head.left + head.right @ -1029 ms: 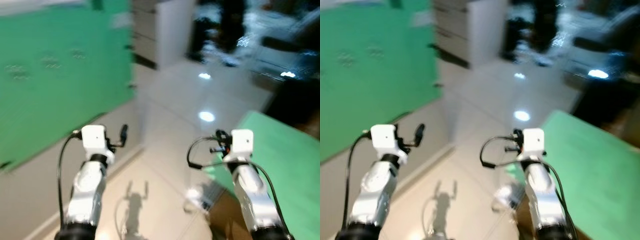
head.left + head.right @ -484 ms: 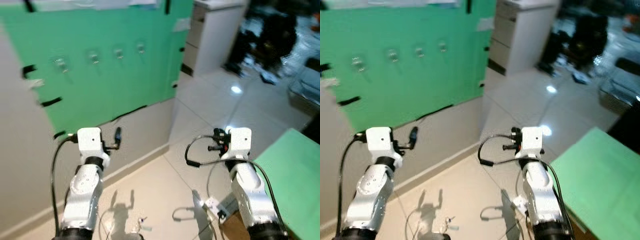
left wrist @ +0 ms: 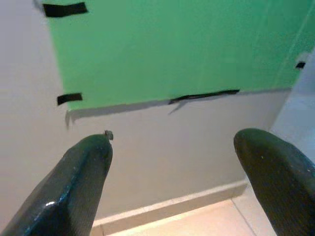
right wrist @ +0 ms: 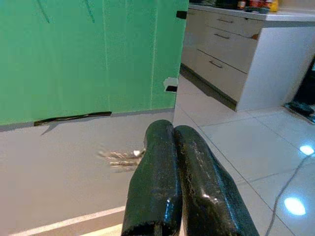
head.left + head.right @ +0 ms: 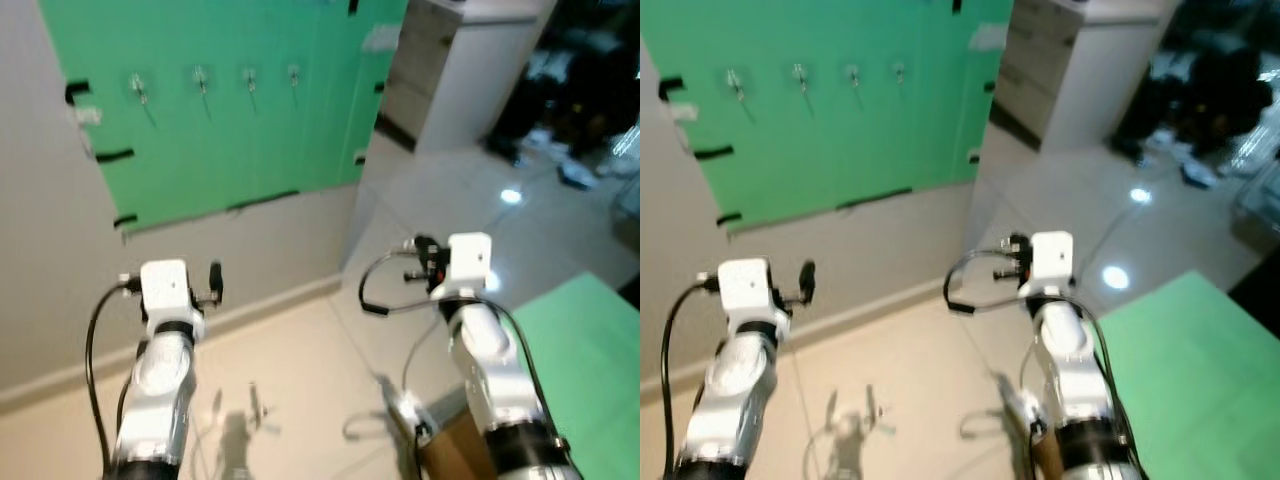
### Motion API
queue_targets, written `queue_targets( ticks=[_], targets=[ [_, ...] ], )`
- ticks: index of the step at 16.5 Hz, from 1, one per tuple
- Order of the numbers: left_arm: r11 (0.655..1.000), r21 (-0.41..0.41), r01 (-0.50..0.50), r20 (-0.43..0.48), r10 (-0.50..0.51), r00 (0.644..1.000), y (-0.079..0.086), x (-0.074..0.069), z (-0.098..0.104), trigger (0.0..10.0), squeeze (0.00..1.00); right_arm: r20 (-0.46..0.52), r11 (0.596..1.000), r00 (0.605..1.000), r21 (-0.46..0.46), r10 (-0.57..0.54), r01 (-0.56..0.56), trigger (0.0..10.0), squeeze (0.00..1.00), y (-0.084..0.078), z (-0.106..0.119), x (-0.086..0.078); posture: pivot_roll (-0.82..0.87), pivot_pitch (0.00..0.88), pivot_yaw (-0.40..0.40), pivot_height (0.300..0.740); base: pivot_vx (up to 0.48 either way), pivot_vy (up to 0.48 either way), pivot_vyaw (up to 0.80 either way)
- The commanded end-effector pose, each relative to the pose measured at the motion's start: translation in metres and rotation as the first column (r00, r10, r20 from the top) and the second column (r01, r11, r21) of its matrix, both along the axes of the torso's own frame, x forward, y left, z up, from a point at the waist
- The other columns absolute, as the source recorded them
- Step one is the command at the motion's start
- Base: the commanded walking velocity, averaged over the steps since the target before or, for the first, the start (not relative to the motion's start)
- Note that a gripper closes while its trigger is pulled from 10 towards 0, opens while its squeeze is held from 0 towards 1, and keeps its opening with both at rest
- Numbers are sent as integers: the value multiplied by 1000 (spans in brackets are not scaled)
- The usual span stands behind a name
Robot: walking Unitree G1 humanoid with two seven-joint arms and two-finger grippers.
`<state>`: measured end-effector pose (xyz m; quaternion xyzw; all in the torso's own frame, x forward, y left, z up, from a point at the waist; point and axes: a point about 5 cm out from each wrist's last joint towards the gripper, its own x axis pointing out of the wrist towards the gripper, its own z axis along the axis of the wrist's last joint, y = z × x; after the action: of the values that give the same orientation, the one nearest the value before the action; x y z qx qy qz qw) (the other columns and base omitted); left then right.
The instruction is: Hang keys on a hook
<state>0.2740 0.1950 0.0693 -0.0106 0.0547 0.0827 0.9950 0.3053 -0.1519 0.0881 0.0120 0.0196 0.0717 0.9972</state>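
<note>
we face a grey wall covered by a large green sheet (image 5: 250, 110) held on with strips of black tape (image 5: 113, 155). four small metal hooks (image 5: 200, 78) sit in a row near the sheet's upper part, well above and ahead of both our arms.

our left gripper (image 3: 177, 162) is raised in front of the wall below the sheet, its two black fingers (image 3: 81, 177) spread wide apart with nothing between them; in the left wrist view the grey wall, the tape strips and the pale skirting board show through the gap.

our right gripper (image 4: 174, 162) is raised too, further right and near the wall's corner, and its two black fingers (image 4: 155, 182) are pressed together. a small blurred bunch of pale metal keys (image 4: 120, 158) sticks out beside the fingertips, and we cannot tell exactly how it is pinched.

to the right stand a white cabinet with drawers (image 4: 231, 54), a glossy pale tiled floor (image 5: 480, 200) and a green-topped surface (image 5: 580, 350).
</note>
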Motion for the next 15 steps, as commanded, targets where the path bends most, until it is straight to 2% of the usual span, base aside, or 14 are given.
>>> queue_targets(
  ticks=[1, 3, 4, 5, 7, 8, 9, 11, 13, 15],
  targets=[
    [997, -66, 27, 24, -26, 999, -10, 0, 2, 10000, 0, -11, 1000, 1000, -6, -28, 28, 10000, 0, -12, -3, -2, 65, 0, -51, 740, 0, 0, 456],
    [998, -32, 57, 13, -57, 998, -10, -1, 2, 10000, 0, -40, 1000, 999, -8, -20, 20, 10000, 0, -12, -12, -6, 72, 0, -53, 740, 0, 0, 453],
    [983, 127, 131, -48, -126, 991, -7, -9, -4, 10000, 0, -78, 999, 996, 22, -47, 49, 10000, 0, -17, -23, -16, 81, 0, -54, 740, 0, 0, 463],
    [967, 186, 173, -76, -162, 984, 1, -22, -5, 10000, 0, -111, 997, 991, 21, -78, 81, 10000, 0, -27, -34, -33, 90, 0, -51, 740, 0, 0, 456],
    [962, 187, 197, -96, -182, 979, 10, -30, -5, 10000, 0, -146, 994, 984, 6, -104, 106, 10000, 0, -37, -45, -47, 105, 0, -25, 740, 0, 0, 450],
    [964, 181, 194, -97, -179, 979, 14, -28, -3, 10000, 0, -154, 993, 981, 2, -119, 121, 10000, 0, -38, -49, -48, 111, 0, 0, 740, 0, 0, 456],
    [963, 173, 207, -76, -196, 978, 9, -16, 2, 10000, 0, -150, 990, 979, -2, -140, 142, 10000, 0, -34, -49, -39, 112, 0, 20, 740, 0, 0, 481],
    [967, 156, 203, -28, -201, 979, 4, -8, 10, 10000, 0, -137, 991, 982, 12, -130, 133, 10000, 0, -27, -44, -30, 105, 0, 22, 740, 0, 0, 559],
    [988, 46, 148, 12, -149, 989, -2, -2, 15, 10000, 0, -107, 993, 987, 9, -120, 121, 10000, 0, -23, -36, -22, 97, 0, 3, 740, 465, 0, 0],
    [992, 21, 128, 46, -129, 991, -8, -1, 17, 10000, 0, -79, 994, 991, 13, -105, 106, 10000, 0, -23, -31, -19, 94, 0, -11, 740, 459, 0, 341]
  ],
)
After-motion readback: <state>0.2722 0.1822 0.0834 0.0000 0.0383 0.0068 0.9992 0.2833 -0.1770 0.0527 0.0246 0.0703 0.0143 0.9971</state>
